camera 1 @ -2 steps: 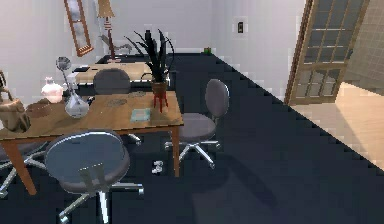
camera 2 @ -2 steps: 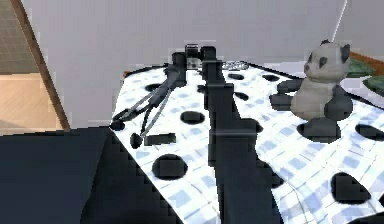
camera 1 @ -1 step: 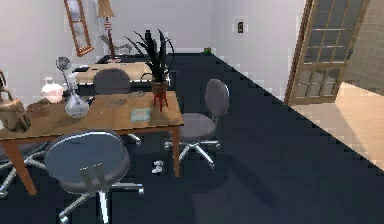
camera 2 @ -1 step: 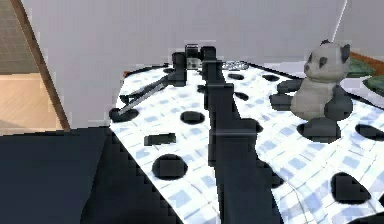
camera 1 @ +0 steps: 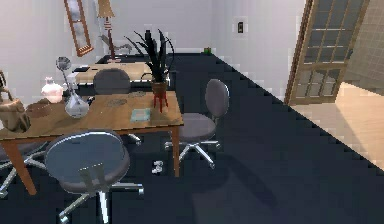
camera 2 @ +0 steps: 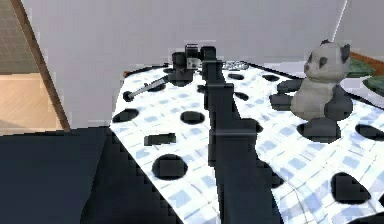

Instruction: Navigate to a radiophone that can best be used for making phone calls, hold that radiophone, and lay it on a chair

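Tool [camera 2: 179, 69] was extended over the bed [camera 2: 300, 170], its hold impossible to tell; a small dark slab [camera 2: 160, 138] lying there was possibly the radiophone, so pickup and chair [camera 1: 205, 115] placement looked not yet done.

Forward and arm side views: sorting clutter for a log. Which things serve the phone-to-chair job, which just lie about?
Job: gripper; small dark slab on the bed, perhaps the phone; grey office chair.
Lying about: panda toy; glass vase; potted plant.
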Controlling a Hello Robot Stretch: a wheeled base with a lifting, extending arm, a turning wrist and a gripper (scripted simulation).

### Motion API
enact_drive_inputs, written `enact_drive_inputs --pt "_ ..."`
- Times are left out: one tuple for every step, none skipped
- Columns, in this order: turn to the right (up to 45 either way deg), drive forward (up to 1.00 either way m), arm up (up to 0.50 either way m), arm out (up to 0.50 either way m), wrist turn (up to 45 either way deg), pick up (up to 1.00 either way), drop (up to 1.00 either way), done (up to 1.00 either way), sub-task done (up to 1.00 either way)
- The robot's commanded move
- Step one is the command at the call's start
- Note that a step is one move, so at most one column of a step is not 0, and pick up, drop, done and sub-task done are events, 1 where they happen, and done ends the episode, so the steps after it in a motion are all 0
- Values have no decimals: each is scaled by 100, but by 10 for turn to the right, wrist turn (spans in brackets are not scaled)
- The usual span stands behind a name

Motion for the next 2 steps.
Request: enact_drive_inputs --pt "0 0 -30 0 0 0 0 0 0" --pt "0 0 10 0 0 0 0 0 0"
